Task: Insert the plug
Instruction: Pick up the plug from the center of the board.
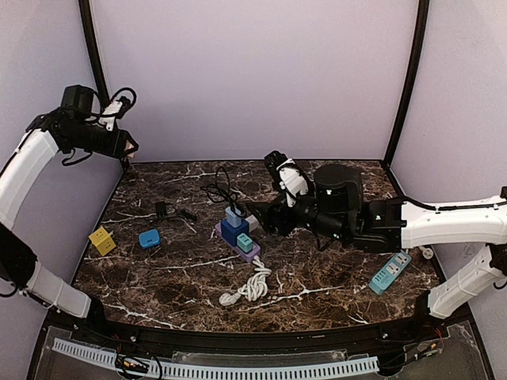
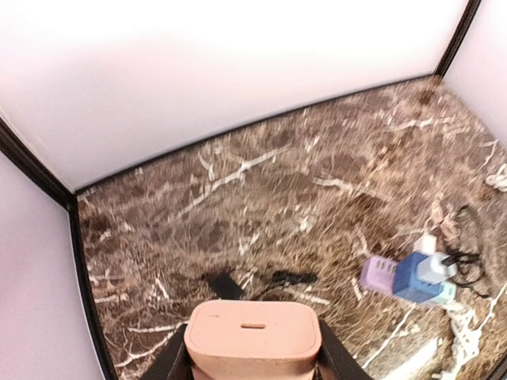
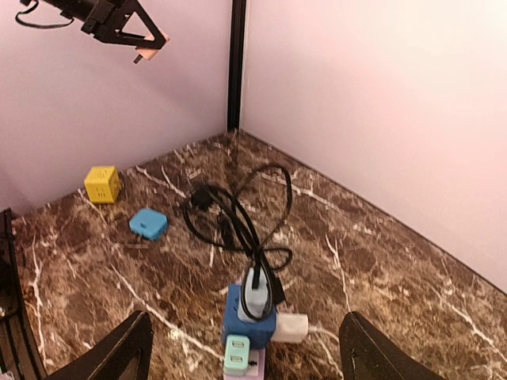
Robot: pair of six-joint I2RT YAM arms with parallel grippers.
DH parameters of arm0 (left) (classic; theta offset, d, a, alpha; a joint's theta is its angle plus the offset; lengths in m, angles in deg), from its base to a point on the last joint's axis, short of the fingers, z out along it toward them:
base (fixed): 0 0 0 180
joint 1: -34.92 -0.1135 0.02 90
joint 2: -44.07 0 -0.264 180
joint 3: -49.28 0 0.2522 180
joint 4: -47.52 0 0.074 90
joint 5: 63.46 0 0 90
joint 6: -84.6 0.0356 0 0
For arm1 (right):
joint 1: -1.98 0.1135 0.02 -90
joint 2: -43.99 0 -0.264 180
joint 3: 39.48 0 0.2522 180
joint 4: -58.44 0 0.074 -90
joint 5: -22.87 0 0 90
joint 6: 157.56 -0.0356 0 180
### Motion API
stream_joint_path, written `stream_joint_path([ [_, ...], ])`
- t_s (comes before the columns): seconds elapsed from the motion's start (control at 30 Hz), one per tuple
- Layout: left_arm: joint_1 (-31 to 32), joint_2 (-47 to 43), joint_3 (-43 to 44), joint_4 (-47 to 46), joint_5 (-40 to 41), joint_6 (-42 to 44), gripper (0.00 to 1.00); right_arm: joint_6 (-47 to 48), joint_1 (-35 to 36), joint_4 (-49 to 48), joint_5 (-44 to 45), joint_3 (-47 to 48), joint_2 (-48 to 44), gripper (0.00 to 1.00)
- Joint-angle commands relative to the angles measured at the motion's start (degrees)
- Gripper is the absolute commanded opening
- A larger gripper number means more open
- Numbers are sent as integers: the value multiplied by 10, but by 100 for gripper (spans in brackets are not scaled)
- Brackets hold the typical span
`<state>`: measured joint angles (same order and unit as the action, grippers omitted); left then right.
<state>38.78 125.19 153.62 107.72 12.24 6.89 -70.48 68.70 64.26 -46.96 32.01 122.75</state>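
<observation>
Lilac-walled booth (image 1: 253, 79), dark marble tabletop (image 1: 333, 273): plug aloft, strip waiting.
Left hand (image 1: 127, 147), high at the rear-left corner, clamped on the peach plug (image 2: 253, 336), likely held clear before the approach; lilac power strip (image 1: 252, 254) mid-tabletop, carrying adapters (image 1: 235, 229), well apart from it; right hand (image 1: 265, 218) well above the level of the strip, fingers spread, probably to steady it.

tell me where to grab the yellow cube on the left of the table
Take the yellow cube by two opposite flat side faces, coming down from above. It sits alone, apart from the blue charger, so its sides look free. It lies turned at an angle to the table edge, so squaring up to its faces first is probably wise.
</observation>
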Motion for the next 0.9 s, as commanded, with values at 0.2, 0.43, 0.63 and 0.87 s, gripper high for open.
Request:
stream_joint_path([
  [0.2, 0, -259, -83, -158, -143, -347, 1, 172, 66, -355, 34, 109, 118, 80],
  [0.43, 2, -322, -183, -225, -189, -459, 1, 203, 98, -449, -1, 252, 276, 78],
  [0.63, 38, -340, -252, -265, -203, -501, 1, 169, 105, -442, -6, 396, 389, 76],
  [0.87, 79, -339, -286, -311, -211, -513, 1, 130, 110, -395, 6, 494, 465, 68],
])
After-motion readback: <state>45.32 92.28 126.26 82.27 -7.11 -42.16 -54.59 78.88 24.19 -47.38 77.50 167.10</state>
